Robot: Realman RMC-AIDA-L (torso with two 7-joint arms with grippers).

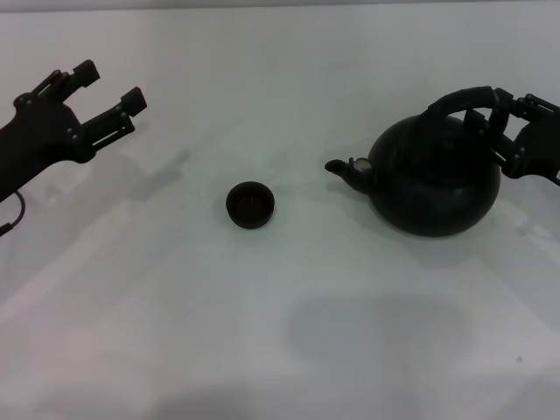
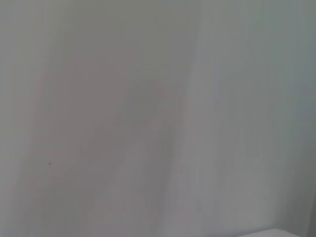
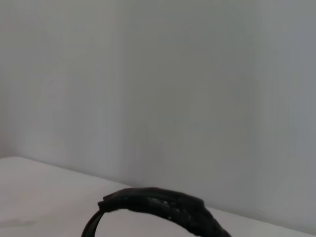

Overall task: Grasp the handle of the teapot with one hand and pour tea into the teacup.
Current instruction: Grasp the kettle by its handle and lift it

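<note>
The teapot is a round matte black pot standing upright on the white table at the right, its spout pointing left towards the teacup. Its thick black arched handle spans the top; part of it also shows in the right wrist view. My right gripper is at the right end of the handle, against it. The teacup is a tiny dark round cup standing near the table's middle, left of the spout. My left gripper is open and empty, held above the table at the far left.
The white table stretches around the teapot and the cup. The left wrist view shows only a pale blank surface. A dark cable hangs by the left arm.
</note>
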